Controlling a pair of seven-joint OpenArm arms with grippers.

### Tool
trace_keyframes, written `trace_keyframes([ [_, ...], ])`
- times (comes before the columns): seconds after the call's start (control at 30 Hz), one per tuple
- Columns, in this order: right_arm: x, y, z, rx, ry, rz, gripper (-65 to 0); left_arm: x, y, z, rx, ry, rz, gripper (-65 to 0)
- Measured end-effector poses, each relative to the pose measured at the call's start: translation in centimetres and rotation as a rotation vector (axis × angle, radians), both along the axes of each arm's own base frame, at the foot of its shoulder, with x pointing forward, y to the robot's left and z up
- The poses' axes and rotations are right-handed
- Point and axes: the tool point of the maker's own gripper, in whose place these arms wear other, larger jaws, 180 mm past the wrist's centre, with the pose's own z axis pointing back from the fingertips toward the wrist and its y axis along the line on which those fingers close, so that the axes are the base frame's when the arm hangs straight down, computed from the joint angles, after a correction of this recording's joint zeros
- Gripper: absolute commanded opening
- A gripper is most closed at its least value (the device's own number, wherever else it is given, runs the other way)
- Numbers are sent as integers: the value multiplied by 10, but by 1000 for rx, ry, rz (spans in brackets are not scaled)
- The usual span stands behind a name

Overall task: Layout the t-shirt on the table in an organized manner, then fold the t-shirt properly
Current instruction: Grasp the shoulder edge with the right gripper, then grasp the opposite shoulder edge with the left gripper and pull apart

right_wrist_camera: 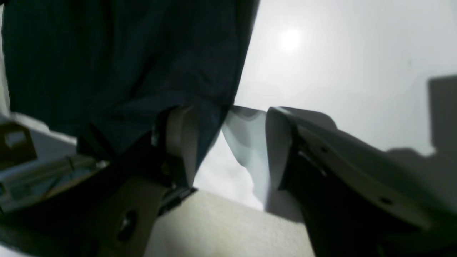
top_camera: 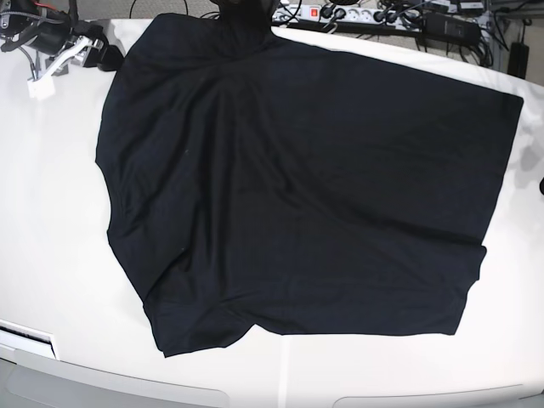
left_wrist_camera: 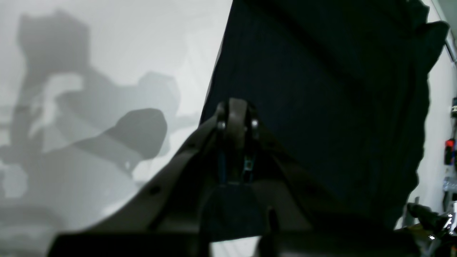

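The black t-shirt [top_camera: 297, 187] lies spread out on the white table [top_camera: 51, 212], with creases toward its left side and a rumpled lower left corner. My right gripper shows at the upper left in the base view. In the left wrist view my left gripper [left_wrist_camera: 236, 113] is shut, its tips over the left edge of the t-shirt [left_wrist_camera: 321, 89]; I see no fabric pinched between them. In the right wrist view my right gripper [right_wrist_camera: 228, 142] is open. The t-shirt [right_wrist_camera: 117, 60] hangs at the upper left, its edge running behind the left finger [right_wrist_camera: 180, 142]; the gap shows the t-shirt's edge and table [right_wrist_camera: 339, 53].
A power strip [top_camera: 340, 14] and cables run along the table's far edge. A white bracket with wires [top_camera: 59, 55], part of my right gripper, shows at the far left corner. The table's near curved edge [top_camera: 127, 382] runs along the bottom.
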Motion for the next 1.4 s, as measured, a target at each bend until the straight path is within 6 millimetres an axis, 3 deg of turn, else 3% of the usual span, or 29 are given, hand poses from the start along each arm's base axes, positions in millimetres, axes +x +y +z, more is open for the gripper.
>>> trace_keyframes([
  [0.2, 2, 16, 0, 43, -25, -7, -296, 0, 0, 0, -1, -1, 0, -650],
  [0.47, 5, 65, -3, 135, -36, 110, -306, 0, 0, 0, -1, -1, 0, -650],
  [0.57, 4, 80, -3, 159, -36, 153, -389, -1, -1, -1, -1, 9, -5, -650],
  [0.7, 1, 75, -7, 137, -11, 167, -650, -6, -3, -4, -4, 41, -22, -650],
  [0.87, 5, 64, -5, 111, -10, 184, -650, -17, -5, -12, -8, 88, -39, -650],
  [0.97, 5, 60, -4, 107, -11, 186, -650, -37, -4, -26, -12, 148, -26, -650],
  [1.0, 5, 59, -4, 104, -10, 187, -650, -46, -5, -32, -13, 178, -30, -623],
  [1.1, 11, 55, -2, 92, -21, 193, -650, -73, -6, -49, -15, 250, -40, -374],
  [1.17, 13, 55, -2, 92, -26, 192, -650, -83, -6, -54, -17, 271, -36, -279],
  [1.4, 19, 55, 0, 91, -39, 193, -650, -118, -7, -69, -32, 348, -30, -273],
])
